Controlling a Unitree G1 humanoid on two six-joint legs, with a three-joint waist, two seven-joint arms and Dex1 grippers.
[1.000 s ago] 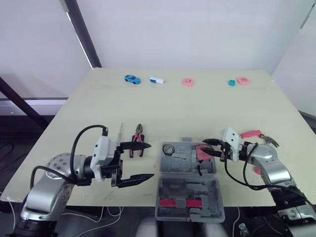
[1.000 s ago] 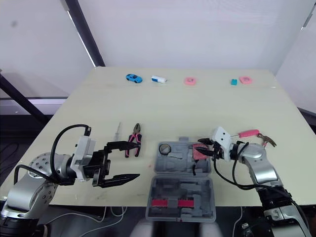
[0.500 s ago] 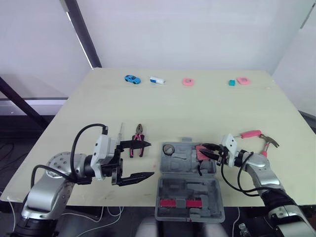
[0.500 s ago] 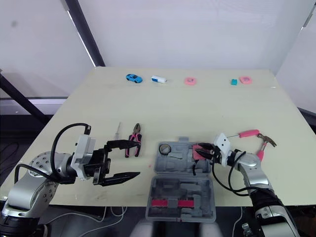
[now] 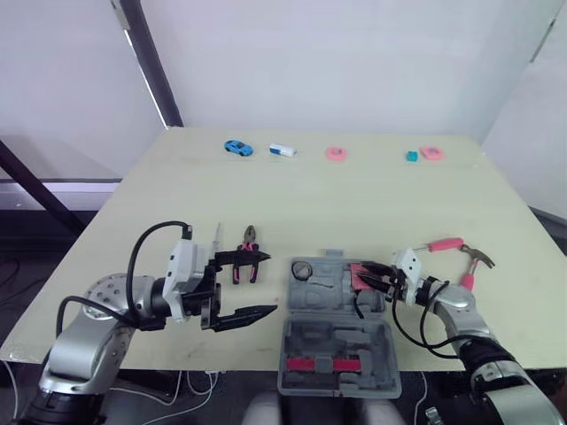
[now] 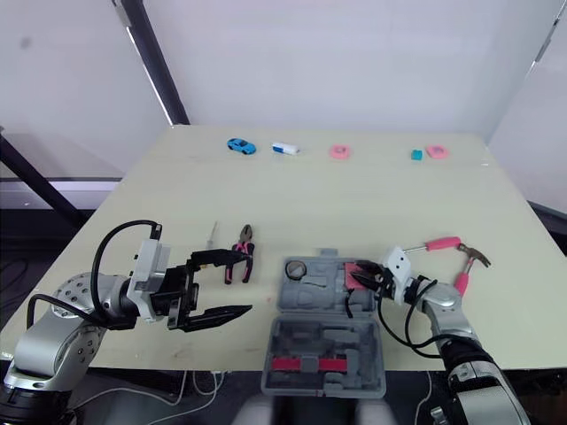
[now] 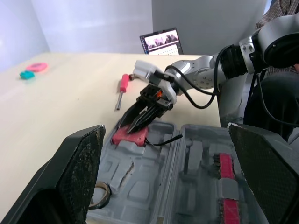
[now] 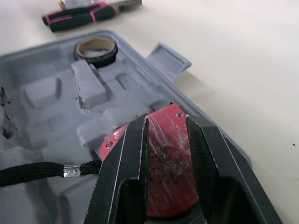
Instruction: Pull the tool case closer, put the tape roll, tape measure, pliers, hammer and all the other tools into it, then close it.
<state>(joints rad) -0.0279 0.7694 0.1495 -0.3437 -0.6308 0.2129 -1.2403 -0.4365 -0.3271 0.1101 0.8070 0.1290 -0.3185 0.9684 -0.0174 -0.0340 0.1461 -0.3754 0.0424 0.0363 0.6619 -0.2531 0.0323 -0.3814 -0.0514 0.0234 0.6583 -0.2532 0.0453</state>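
The grey tool case (image 5: 338, 352) lies open at the table's front edge. A tape roll (image 5: 302, 267) sits in its far half. My right gripper (image 5: 374, 277) is shut on the red tape measure (image 8: 169, 156), which rests in the far right pocket of the case. Its black cord (image 8: 32, 173) trails across the tray. The pink-handled pliers (image 5: 247, 262) and a thin screwdriver (image 5: 215, 235) lie left of the case. The hammer (image 5: 454, 251) lies to the right. My left gripper (image 5: 264, 285) hangs open just left of the case, holding nothing.
Small items line the table's far edge: a blue toy car (image 5: 236, 147), a white piece (image 5: 282, 150), a pink ring (image 5: 335, 153), a teal block (image 5: 411, 156) and a pink piece (image 5: 431, 152). A laptop (image 7: 161, 41) stands beyond the table.
My right gripper has come down onto the tape measure in the case's far right pocket. The left arm has stayed put. The camera has shifted slightly.
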